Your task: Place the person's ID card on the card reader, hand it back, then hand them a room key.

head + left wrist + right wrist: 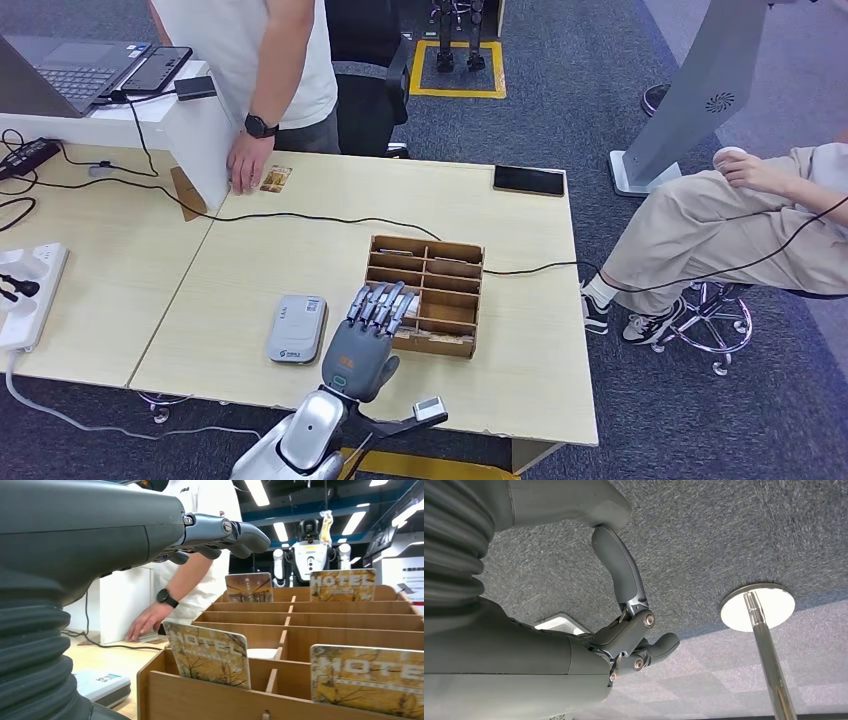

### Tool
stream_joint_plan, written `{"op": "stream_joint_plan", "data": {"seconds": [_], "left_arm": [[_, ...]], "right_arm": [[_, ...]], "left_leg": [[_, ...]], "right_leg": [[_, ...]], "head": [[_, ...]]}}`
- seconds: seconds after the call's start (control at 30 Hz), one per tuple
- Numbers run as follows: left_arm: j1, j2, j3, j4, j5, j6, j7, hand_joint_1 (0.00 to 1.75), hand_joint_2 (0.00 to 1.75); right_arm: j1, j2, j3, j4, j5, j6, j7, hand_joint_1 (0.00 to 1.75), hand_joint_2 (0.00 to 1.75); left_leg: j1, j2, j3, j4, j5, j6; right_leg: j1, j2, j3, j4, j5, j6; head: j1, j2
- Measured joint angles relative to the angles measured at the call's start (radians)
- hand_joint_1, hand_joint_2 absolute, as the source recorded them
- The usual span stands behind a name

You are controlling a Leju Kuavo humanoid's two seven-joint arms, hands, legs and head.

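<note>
My left hand hovers with its fingers stretched out flat over the near left corner of the wooden key box, holding nothing. In the left wrist view its fingers reach above the box, where several "HOTEL" key cards stand upright, the nearest one just below them. The grey card reader lies left of the hand with nothing on it. Another key card lies on the far side of the table beside the person's hand. My right hand hangs over the carpet, empty, its fingers loosely bent.
A black cable crosses the table to the box. A black phone lies at the far right edge. A white counter with a laptop stands far left, a power strip at the left. A seated person is right of the table.
</note>
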Motion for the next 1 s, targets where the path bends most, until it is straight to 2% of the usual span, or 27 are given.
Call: {"op": "stream_joint_plan", "data": {"seconds": [0.2,0.6,0.63,0.77,0.8,1.0], "left_arm": [[0.000,-0.008,0.016,0.009,-0.004,-0.006,0.018,0.09,1.75],[0.000,-0.024,0.036,0.025,-0.006,-0.015,0.041,0.09,1.75],[0.000,-0.024,0.036,0.026,-0.006,-0.015,0.041,0.14,1.75],[0.000,-0.024,0.036,0.027,-0.006,-0.015,0.045,1.69,1.75],[0.000,-0.024,0.036,0.028,-0.006,-0.014,0.050,1.75,1.75],[0.000,-0.024,0.037,0.028,-0.007,-0.011,0.076,1.75,1.75]], "right_arm": [[0.000,0.000,0.000,0.000,0.012,0.000,0.016,0.00,1.75],[-0.001,0.000,0.000,0.000,0.014,0.000,0.035,0.00,1.75],[-0.001,0.000,0.000,0.000,0.014,0.000,0.035,0.00,1.75],[-0.001,0.000,0.000,0.000,0.014,0.000,0.035,0.00,1.75],[-0.001,0.000,0.000,0.000,0.014,0.000,0.035,0.00,1.75],[-0.001,0.000,0.000,0.000,0.021,0.000,0.034,0.00,1.75]], "left_leg": [[0.000,0.000,0.000,0.000,0.000,0.000],[0.000,0.000,0.000,0.000,0.000,0.000],[0.000,0.000,0.000,0.000,0.000,0.000],[0.000,0.000,0.000,0.000,0.000,0.000],[0.000,0.000,0.000,0.000,0.000,0.000],[0.000,0.000,0.000,0.000,0.000,0.000]], "right_leg": [[0.000,0.000,0.000,0.000,0.000,0.000],[0.000,0.000,0.000,0.000,0.000,0.000],[0.000,0.000,0.000,0.000,0.000,0.000],[0.000,0.000,0.000,0.000,0.000,0.000],[0.000,0.000,0.000,0.000,0.000,0.000],[0.000,0.000,0.000,0.000,0.000,0.000]], "head": [[0.000,0.000],[0.000,0.000],[0.000,0.000],[0.000,0.000],[0.000,0.000],[0.000,0.000]]}}
